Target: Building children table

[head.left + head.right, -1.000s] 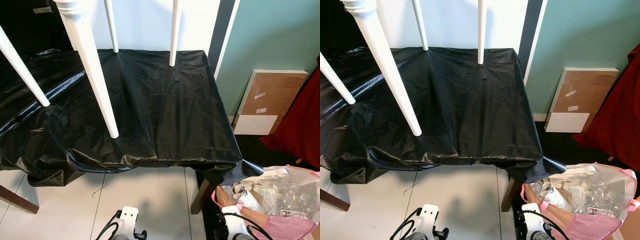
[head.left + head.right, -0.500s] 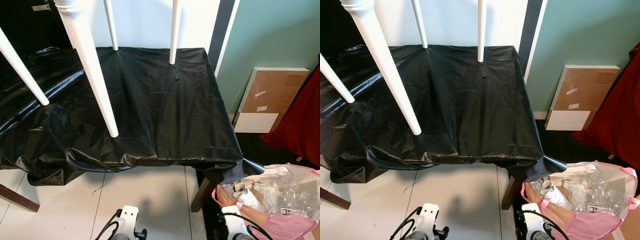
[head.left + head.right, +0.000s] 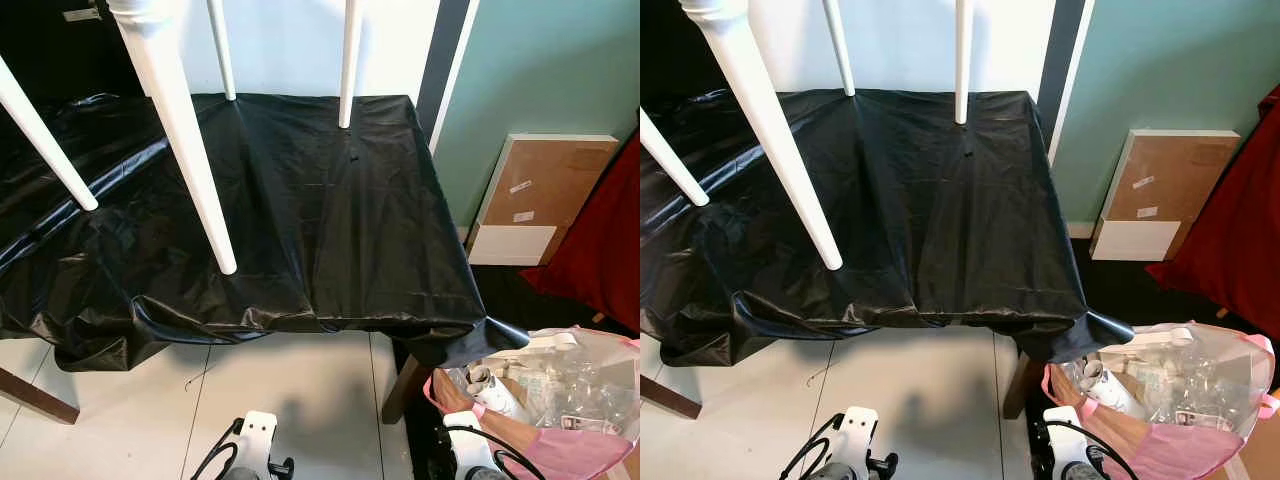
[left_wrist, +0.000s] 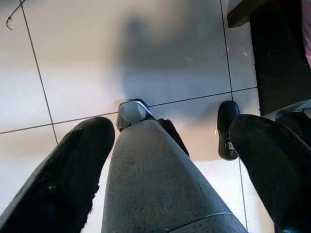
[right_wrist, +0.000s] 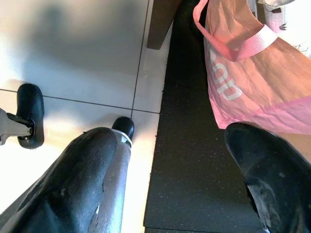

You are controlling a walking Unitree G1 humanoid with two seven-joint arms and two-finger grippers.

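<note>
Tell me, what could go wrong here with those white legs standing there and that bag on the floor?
Possible risks:
1. The white tapered wooden legs stand on the loose, wrinkled black plastic sheet; a bump might tip the upright piece or make it slide.
2. The pink translucent bag of packaging sits beside the robot's right side; a step could catch it.
3. The sheet's hanging corner could snag an arm.

White table legs (image 3: 183,140) above black sheet (image 3: 330,220)
</note>
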